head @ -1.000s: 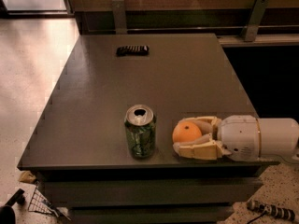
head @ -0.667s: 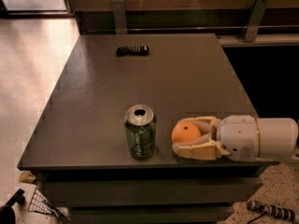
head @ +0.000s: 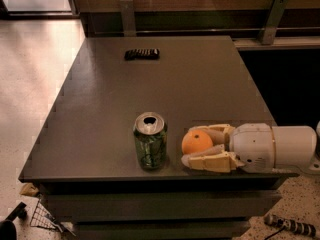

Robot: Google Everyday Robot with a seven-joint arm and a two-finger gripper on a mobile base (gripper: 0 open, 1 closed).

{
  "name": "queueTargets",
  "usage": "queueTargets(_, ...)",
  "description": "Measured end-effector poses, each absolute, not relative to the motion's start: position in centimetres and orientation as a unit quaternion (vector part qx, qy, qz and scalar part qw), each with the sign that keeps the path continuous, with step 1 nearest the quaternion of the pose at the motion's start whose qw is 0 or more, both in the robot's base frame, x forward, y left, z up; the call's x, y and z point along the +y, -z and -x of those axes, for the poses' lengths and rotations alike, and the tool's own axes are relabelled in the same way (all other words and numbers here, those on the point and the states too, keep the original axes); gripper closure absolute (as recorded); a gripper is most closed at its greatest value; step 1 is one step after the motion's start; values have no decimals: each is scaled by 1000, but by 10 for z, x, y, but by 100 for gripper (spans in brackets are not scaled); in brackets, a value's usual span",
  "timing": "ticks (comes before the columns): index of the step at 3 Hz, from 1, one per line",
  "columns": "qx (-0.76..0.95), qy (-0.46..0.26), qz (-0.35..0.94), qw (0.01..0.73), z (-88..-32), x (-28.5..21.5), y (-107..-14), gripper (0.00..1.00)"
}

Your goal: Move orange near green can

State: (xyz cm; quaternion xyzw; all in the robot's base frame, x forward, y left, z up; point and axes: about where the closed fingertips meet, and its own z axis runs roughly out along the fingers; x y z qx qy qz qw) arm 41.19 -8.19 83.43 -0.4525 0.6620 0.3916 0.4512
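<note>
The orange (head: 196,141) rests low on the dark table (head: 150,94), near its front edge. It sits between the two cream fingers of my gripper (head: 194,145), which reaches in from the right. One finger (head: 216,133) is behind the orange and the other (head: 207,161) in front; they are open, not gripping it. The green can (head: 150,141) stands upright just left of the orange, a small gap apart, with its silver top open toward the camera.
A flat black remote-like bar (head: 142,54) lies at the table's far side. My white wrist housing (head: 272,146) overhangs the table's right front corner. A wire object (head: 45,216) and a cable (head: 290,225) lie on the floor below.
</note>
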Motion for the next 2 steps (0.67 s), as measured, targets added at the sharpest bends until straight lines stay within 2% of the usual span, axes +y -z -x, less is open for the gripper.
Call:
queueTargets(1, 661, -392, 454, 451, -412, -81, -835, 0)
queueTargets(2, 661, -392, 454, 451, -412, -81, -835, 0)
